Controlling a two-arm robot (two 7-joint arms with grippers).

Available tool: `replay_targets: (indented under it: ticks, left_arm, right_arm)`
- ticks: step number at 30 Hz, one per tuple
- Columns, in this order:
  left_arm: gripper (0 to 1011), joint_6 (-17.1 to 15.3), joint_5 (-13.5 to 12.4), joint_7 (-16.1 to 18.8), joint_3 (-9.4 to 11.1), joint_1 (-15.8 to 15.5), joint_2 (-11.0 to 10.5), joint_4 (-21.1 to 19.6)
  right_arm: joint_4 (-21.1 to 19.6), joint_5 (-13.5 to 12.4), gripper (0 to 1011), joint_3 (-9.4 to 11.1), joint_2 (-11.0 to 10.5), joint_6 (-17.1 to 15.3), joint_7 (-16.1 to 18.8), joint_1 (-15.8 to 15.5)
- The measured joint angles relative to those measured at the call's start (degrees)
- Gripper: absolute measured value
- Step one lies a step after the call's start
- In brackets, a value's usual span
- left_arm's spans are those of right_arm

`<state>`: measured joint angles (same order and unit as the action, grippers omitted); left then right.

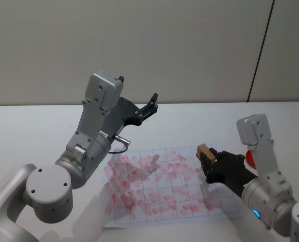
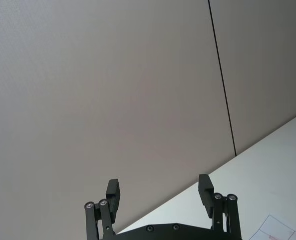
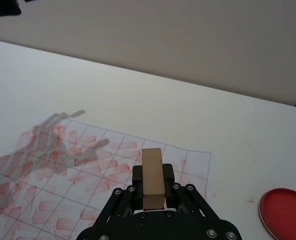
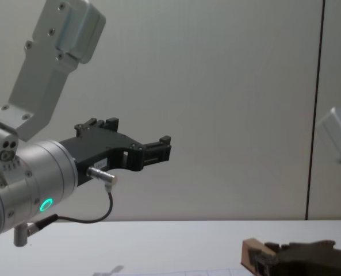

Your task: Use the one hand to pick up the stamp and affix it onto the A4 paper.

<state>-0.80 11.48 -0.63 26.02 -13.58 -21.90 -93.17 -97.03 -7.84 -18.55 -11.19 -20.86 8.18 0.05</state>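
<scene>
Stamp (image 3: pixel 152 167), a small tan wooden block, pinched across its two long flat sides by the short dark fingers of the right gripper (image 1: pixel 208 161), closed firmly on the wood, with one end of the block poking out past the fingertips. Held in the air over the right edge of the A4 paper (image 1: pixel 159 194), close to the far right corner, apparently not touching the sheet. White gridded paper lying flat on a white table (image 1: pixel 38 131), most squares filled with reddish stamp prints, squares along the right edge looking barer. Flat round red disc (image 3: pixel 283 210) resting on the table just off the paper's right side, apart from the sheet. Left gripper (image 2: pixel 160 192) idle, raised well above the paper's far left side, fingers spread wide with nothing between them. Judged by look: a light, rigid block, not fragile, safe to squeeze hard, but smooth-sided and so liable to slip or twist between the pads once pressed down. Best gripped as now, around mid-length on the broad faces, leaving the printing end free and square to the sheet. Thin, light paper, likely to shift or lift with the stamp on release, so best met with a straight downward press.
</scene>
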Motion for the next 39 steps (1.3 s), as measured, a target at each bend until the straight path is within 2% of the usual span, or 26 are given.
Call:
replay_targets:
  ticks: [8,14,28,39]
  left_arm:
    - [1001,0.0,0.0,0.0,0.0,0.0,0.0,0.0]
    - [1001,0.0,0.0,0.0,0.0,0.0,0.0,0.0]
    - [1001,0.0,0.0,0.0,0.0,0.0,0.0,0.0]
    - [1001,0.0,0.0,0.0,0.0,0.0,0.0,0.0]
  right_arm:
    - [-0.45,1.1,219,-0.17,-0.67,-0.75,0.01,-1.02]
    - [0.21,1.8,219,-0.2,-0.97,0.27,0.01,-1.4]
    - [4.77,2.82,219,-0.3,-1.08,5.57,1.08,-1.56]
    - [8.19,1.91,219,-0.2,-0.93,9.62,2.02,-1.51]
